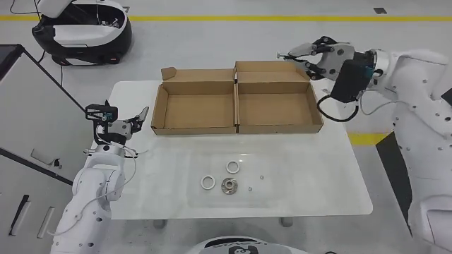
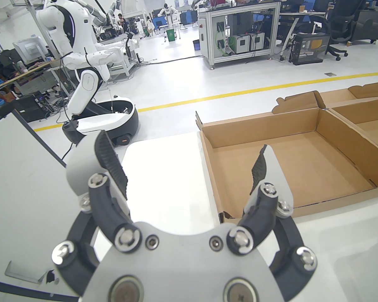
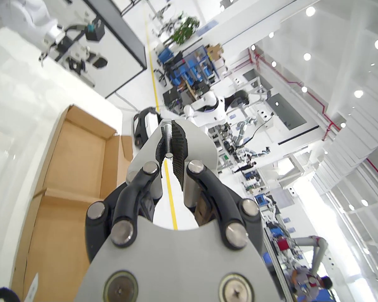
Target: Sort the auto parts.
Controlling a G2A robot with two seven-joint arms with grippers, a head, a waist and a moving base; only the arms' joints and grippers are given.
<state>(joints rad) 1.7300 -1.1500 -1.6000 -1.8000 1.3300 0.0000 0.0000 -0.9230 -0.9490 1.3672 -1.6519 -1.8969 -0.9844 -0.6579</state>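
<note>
Okay, our right claw [image 3: 170, 133] pinches a bolt [image 3: 167, 139] lying lengthwise in it, and the right box [image 1: 277, 109] sits just toward us from that claw; our left claw [image 2: 182, 150] is spread with the left box [image 1: 194, 111] beside it, and the rings [image 1: 208, 182] are farther off.

White table [image 1: 318, 183], yellow floor line [image 1: 282, 18]

You're in a robotics lab hall: a white humanoid robot on a wheeled base [image 2: 61, 26], a yellow line painted on the pale floor [image 2: 239, 94], an aluminium-framed equipment bench [image 2: 239, 32], black office chairs [image 2: 343, 7] and round ceiling lamps [image 3: 307, 56].
</note>
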